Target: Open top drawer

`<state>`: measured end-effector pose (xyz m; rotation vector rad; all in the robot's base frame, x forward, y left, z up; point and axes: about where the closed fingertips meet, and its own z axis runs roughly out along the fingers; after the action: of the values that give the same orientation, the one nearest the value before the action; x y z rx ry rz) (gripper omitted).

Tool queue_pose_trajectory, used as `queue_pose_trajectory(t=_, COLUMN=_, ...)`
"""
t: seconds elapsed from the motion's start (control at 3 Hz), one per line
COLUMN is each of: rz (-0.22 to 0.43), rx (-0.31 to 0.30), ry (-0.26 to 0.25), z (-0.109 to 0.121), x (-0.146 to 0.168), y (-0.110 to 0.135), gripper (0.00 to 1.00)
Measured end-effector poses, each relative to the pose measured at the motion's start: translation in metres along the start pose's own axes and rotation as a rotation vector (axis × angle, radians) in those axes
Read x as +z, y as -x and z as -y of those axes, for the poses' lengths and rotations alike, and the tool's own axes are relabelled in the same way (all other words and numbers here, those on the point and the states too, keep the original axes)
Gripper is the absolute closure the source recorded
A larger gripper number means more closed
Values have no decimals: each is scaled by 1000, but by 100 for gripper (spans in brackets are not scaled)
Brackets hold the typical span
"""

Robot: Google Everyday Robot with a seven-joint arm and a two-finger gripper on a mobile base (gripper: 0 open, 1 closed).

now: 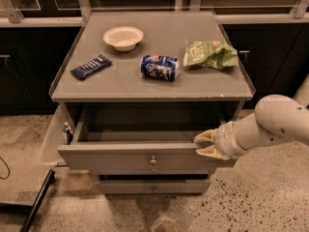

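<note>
top drawer (120, 159) | grey, flat front panel, small round metal knob (153, 160) at centre | pulled well out from under the worktop (159, 88), front level, cavity exposed | gripper (203, 145) at the right end of the panel's top edge

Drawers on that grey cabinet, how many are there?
3 show: the top drawer, pulled out, with the gripper at its front edge on the right, and two lower drawers beneath it. More may be hidden below.
</note>
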<state>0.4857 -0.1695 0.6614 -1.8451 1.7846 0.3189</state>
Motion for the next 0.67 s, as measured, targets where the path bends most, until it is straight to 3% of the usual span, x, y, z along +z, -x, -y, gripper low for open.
queue_pose_trajectory(t=0.67, rz=0, rx=0, ry=0, z=0, x=0, y=0, gripper=16)
